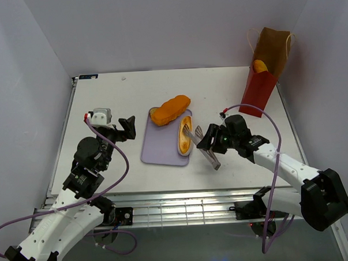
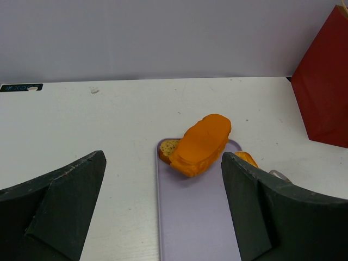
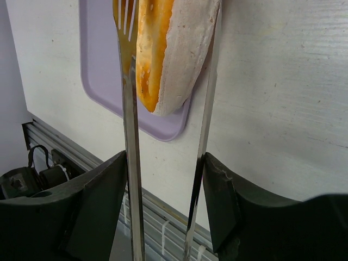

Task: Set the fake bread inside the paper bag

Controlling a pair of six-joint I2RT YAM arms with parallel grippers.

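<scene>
The long orange-brown loaf (image 1: 170, 109) lies across the far end of the lavender tray (image 1: 157, 149), over a small seeded piece (image 2: 169, 148). The split bun (image 1: 184, 134) lies on the tray's right edge. My right gripper (image 1: 204, 139) is part open, holding the metal tongs (image 1: 208, 152). In the right wrist view the tongs' two arms (image 3: 130, 136) stand on either side of the bun (image 3: 168, 54). The red and brown paper bag (image 1: 264, 74) stands at the far right with an orange piece (image 1: 259, 65) showing in it. My left gripper (image 1: 126, 127) is open and empty, left of the tray.
The bag's red wall (image 2: 326, 81) shows at the right of the left wrist view, with the loaf (image 2: 201, 144) and tray (image 2: 196, 217) ahead of that gripper (image 2: 163, 179). The table's front rail (image 1: 177, 205) lies close below both arms. Walls enclose the table.
</scene>
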